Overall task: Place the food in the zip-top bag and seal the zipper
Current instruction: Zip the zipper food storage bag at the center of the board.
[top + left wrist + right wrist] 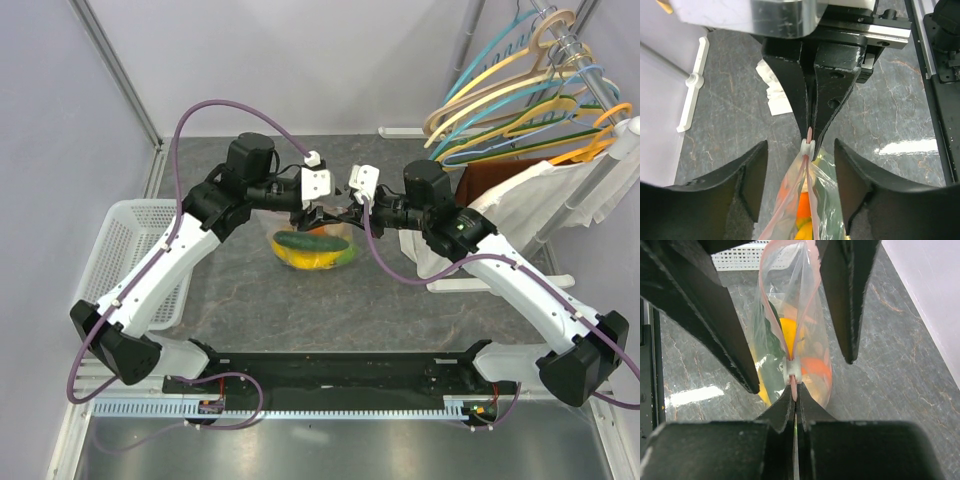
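Top external view: at the left edge we see a white basket (125,250). At centre the left gripper (316,214) holds its jaws apart, flanking the zip-top bag (335,255) of food (300,243). The right gripper (342,213) jaws clamp the zipper (810,135), and the grey surface (400,310) shows all around.

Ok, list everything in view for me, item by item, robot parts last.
zip-top bag: one, clear, mid-table between the grippers, mouth open
zipper: one, pinkish, along the bag's top edge
food: several pieces, orange, yellow and green, inside the bag
basket: one, white mesh, left of table
hangers: a bunch, mixed colours, far right
cloth: one, white, under the hangers
table: one, grey marbled
left gripper: one, black, open, fingers either side of the bag
right gripper: one, black, shut on the zipper's end
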Controlling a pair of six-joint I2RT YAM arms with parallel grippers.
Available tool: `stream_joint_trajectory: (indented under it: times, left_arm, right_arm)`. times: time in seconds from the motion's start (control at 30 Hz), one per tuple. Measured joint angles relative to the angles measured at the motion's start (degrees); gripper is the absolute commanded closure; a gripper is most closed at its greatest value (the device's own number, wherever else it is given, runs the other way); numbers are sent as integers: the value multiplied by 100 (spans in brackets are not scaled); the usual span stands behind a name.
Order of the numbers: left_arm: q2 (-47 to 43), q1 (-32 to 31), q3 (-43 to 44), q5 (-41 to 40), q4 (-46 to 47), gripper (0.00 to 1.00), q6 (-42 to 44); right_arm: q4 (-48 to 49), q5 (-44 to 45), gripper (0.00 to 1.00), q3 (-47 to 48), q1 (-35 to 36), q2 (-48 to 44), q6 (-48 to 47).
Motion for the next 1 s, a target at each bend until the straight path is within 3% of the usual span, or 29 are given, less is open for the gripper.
stream_joint_trajectory:
  times: [0.17,0.3,0.47,1.0]
  left_arm:
    - [52,-46,0,-4,31,58,46]
    - [127,-46,0,-31,11,77,105]
    - [131,-63,0,-57,-39,90,195]
    - [85,518,0,13,-409,92,730]
  right_arm:
    - [2,0,100,0,0,-15,0]
    - [2,4,100,0,0,-33,0]
    - [2,50,100,0,-17,-66,0]
    - [68,96,100,-7,-22,-133,-9]
